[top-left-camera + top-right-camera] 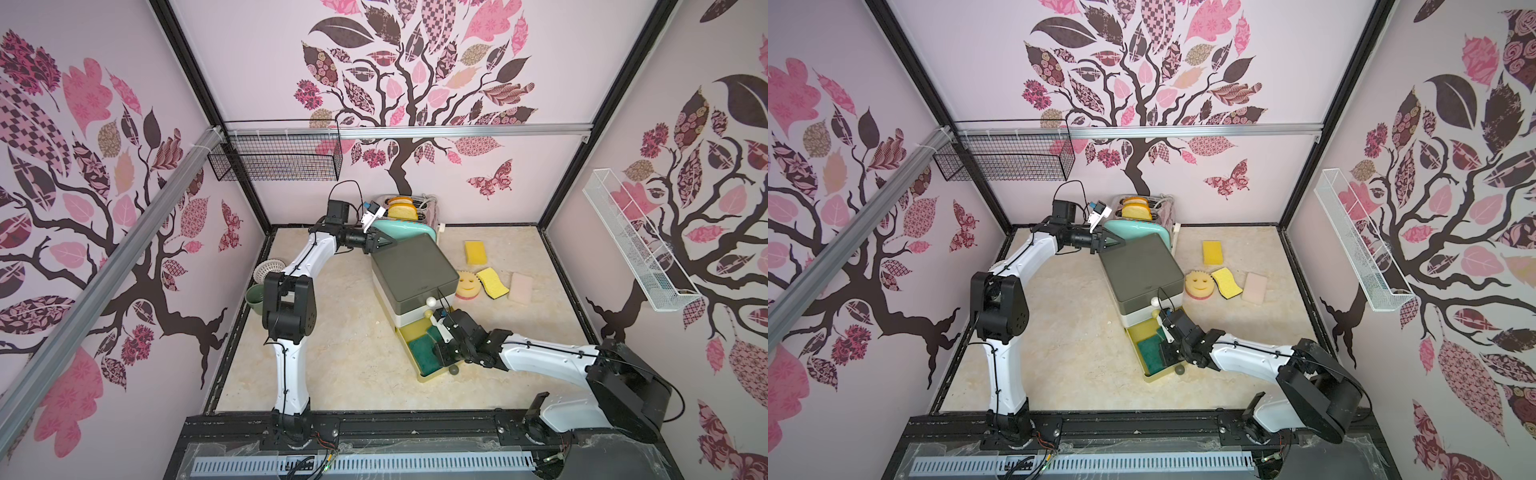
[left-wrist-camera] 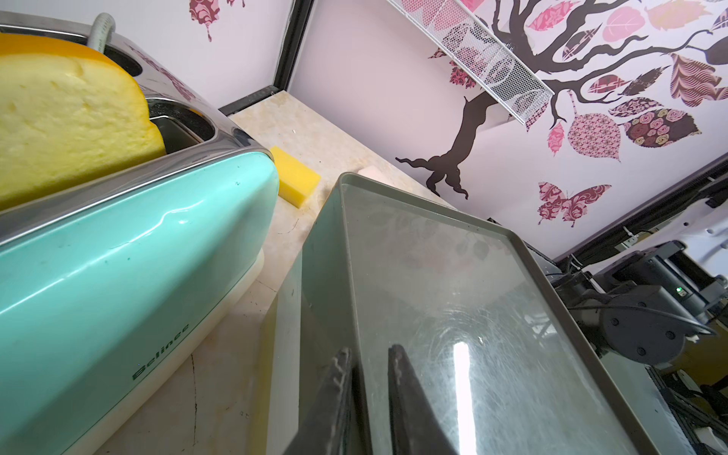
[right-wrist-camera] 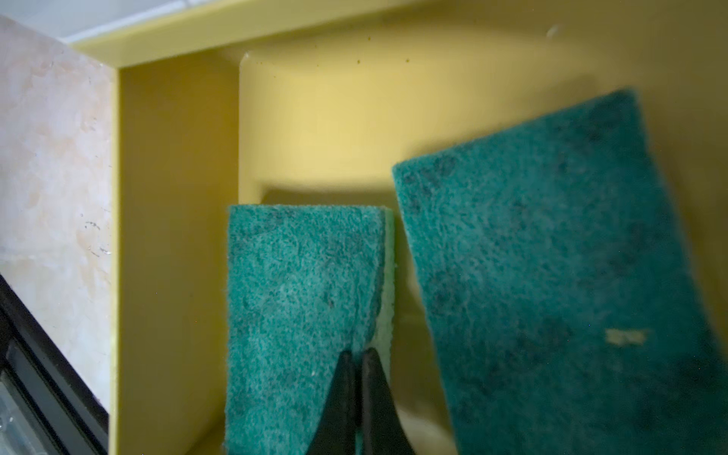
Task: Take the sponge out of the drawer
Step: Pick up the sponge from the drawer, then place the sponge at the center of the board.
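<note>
Right gripper [image 3: 356, 356]: down inside the open yellow drawer [image 3: 173, 236], the lowest one of the drawer unit [image 1: 411, 266]. Fingers were drawn nearly together, pinching a ridge of the green face of the sponge [image 3: 303, 299] near its long edge. How much of it sat between the tips was hidden by the fingers themselves. The sponge lay flat on the drawer floor, and its near end was cut off by the frame.

A second sponge [image 3: 551, 256], also green side up, lay just beside it at a slant. It was blurred and ran out of frame.

In both top views the right wrist covered the grip. I could not tell there which green pad was held.

Left gripper [image 2: 370, 348]: clamped astride the raised rear rim of the unit's grey top, one finger on each side. The finger bases were cut off by the frame, and the toaster [image 2: 118, 256] stood close beside.
</note>
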